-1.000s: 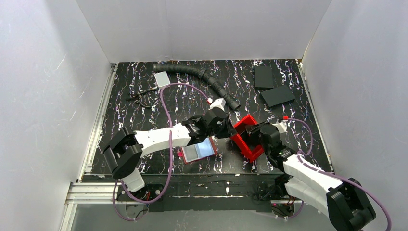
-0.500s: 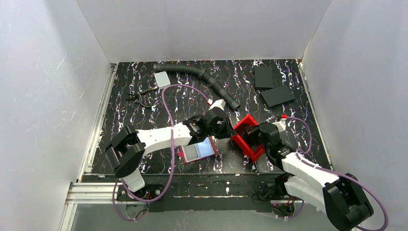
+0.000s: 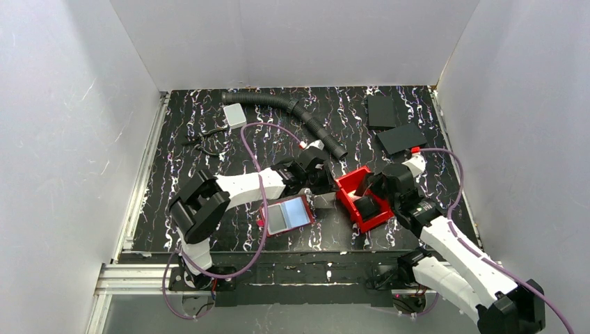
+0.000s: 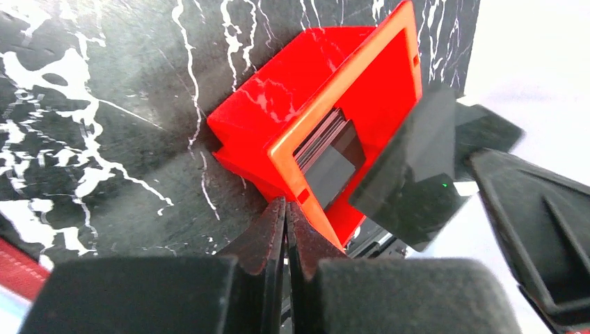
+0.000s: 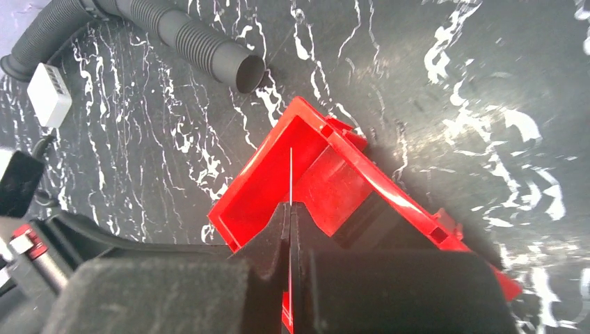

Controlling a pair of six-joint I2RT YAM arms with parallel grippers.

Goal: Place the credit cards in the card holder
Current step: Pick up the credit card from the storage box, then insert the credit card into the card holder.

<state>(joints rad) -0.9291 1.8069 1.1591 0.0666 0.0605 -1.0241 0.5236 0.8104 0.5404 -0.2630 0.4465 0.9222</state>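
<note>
A small white box lies at the back left on the black marbled table [image 3: 181, 209], beside a grey hose [image 3: 278, 104]. Near the middle, the red wallet [image 3: 265, 224] lies open, a pale blue card [image 3: 287, 215] covering its right half. Just right of it, the left gripper [image 4: 286, 209] is closed and empty, its tips at the corner of a red bin [image 4: 278, 90]; whether they touch is unclear. Over the bin, the right gripper [image 5: 289, 205] pinches a thin held card [image 5: 290, 174], seen edge-on. Two black slabs [image 3: 381, 110] lie far right.
</note>
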